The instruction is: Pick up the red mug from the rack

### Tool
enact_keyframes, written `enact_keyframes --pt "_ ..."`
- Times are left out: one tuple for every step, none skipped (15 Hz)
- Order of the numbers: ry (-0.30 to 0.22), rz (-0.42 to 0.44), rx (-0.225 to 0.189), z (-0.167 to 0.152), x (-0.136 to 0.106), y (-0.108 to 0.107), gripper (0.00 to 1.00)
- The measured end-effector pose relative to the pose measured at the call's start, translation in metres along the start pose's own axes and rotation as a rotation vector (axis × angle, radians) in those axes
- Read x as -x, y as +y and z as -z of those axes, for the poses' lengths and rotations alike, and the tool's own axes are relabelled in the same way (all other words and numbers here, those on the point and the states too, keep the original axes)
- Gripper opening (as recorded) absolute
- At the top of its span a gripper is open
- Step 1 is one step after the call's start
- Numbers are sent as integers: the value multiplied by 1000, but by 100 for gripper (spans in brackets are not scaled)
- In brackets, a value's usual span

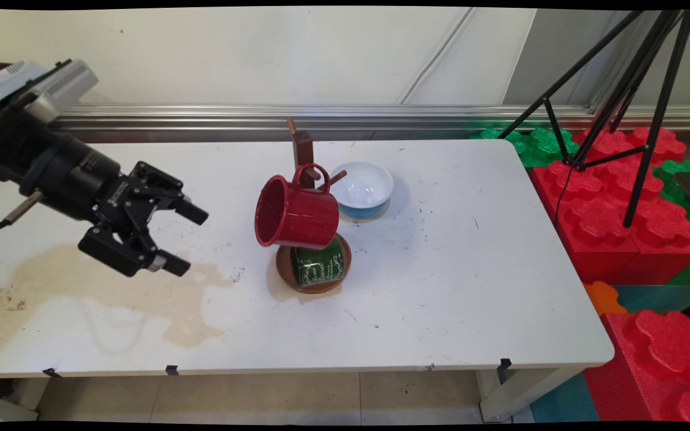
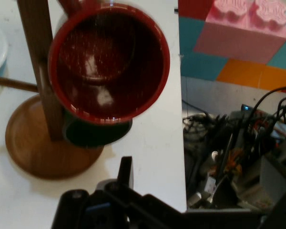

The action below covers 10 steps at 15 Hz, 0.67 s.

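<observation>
I have the white tabletop (image 1: 441,287) in front of me, with a wide brownish stain (image 1: 111,293) on its left part and a pile of big red, green and blue foam blocks (image 1: 620,221) off its right edge under a black tripod (image 1: 632,108). My gripper (image 1: 182,237) hangs above the left side of the tabletop, over the stain, slanting down and to the right; its fingers are spread apart and hold nothing. To the right, well apart from the fingertips, stands a wooden mug tree (image 1: 303,149) on a round base. A red mug (image 1: 294,211) hangs from one of its pegs by the handle, tipped on its side so its long axis runs left to right and its open mouth faces the gripper; in the hand view I look right down into it and it seems empty, though pale glints on its bottom make me less than sure. Below it a green mug (image 1: 320,266) lies low against the post, just over the base, and I cannot tell whether it hangs or rests. Just behind the tree to the right sits a white and blue bowl (image 1: 362,188), empty.
</observation>
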Motion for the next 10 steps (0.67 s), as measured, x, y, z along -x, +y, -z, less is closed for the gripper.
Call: enact_keyframes --pt "10 -3 1 -1 -3 0 100" --pt "18 -5 0 -2 -5 0 100" --pt "28 -7 1 -4 -9 -1 100" --pt "35 -9 0 -5 -10 -2 100" --pt "46 -11 1 -7 -13 -3 100" --pt "52 -13 1 -9 -15 -3 100" --pt "62 -16 2 -12 -18 -5 100" --pt "69 -18 3 -14 -20 -6 100" --pt "77 -20 4 -18 -22 -6 100" --pt "83 -21 5 -20 -24 -7 100"
